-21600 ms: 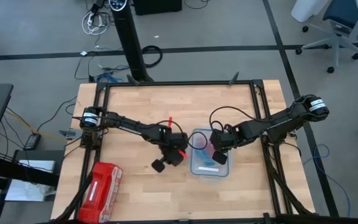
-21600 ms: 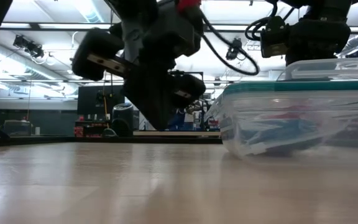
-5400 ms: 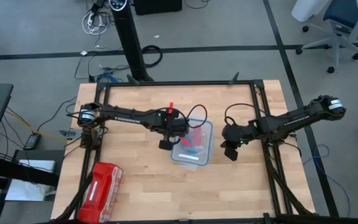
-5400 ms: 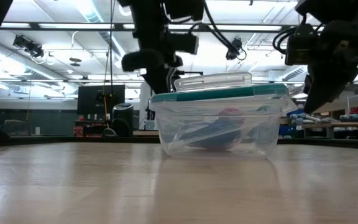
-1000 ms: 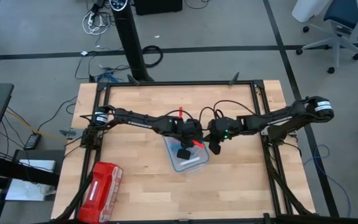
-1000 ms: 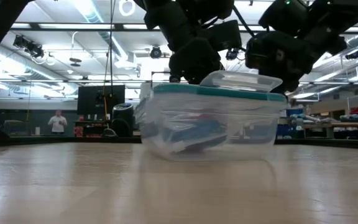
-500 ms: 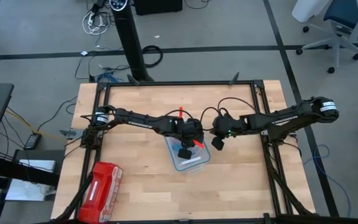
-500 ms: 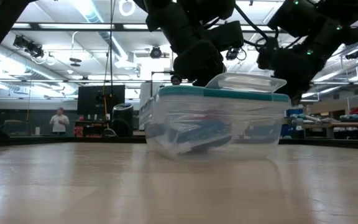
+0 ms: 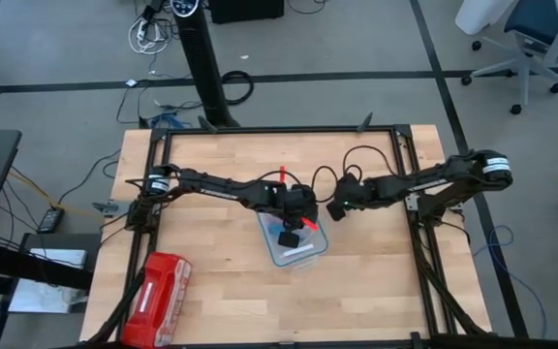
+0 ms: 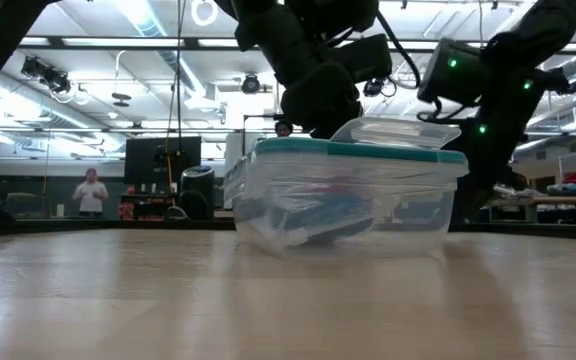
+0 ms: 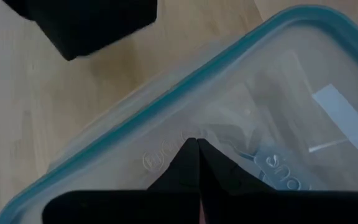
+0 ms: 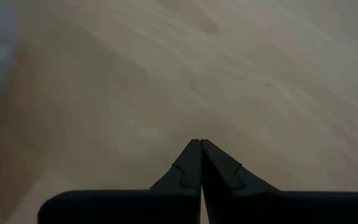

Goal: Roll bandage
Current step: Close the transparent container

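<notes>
The bandage (image 10: 313, 215) lies as a loose blue heap inside the clear lidded container (image 10: 408, 215), not yet rolled. The teal-rimmed lid (image 11: 135, 118) sits on top, one clear side flap lifted. My left gripper (image 9: 287, 236) rests on that lid, fingers pinched together and holding nothing, probably to pin the box. My right gripper (image 9: 336, 209), also closed and empty, hangs just beside the container over bare wooden table (image 9: 211, 291). Compared with half a second ago, the right arm has drawn slightly back; the container has not moved.
</notes>
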`<action>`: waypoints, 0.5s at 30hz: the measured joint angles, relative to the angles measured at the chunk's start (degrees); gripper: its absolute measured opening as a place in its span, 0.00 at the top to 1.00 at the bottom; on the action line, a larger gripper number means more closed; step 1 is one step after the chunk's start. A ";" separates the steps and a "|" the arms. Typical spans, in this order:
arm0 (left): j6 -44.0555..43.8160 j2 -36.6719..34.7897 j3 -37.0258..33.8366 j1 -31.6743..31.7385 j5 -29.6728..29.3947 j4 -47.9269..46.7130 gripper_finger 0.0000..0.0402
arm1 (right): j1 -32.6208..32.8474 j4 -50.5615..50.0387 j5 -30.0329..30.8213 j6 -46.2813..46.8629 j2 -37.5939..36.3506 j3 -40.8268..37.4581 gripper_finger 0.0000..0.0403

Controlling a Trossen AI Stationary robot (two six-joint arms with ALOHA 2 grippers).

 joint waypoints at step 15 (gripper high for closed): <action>-4.35 0.00 0.07 -0.02 -0.57 -0.04 1.00 | 6.28 -8.78 30.11 -4.80 17.80 13.00 1.00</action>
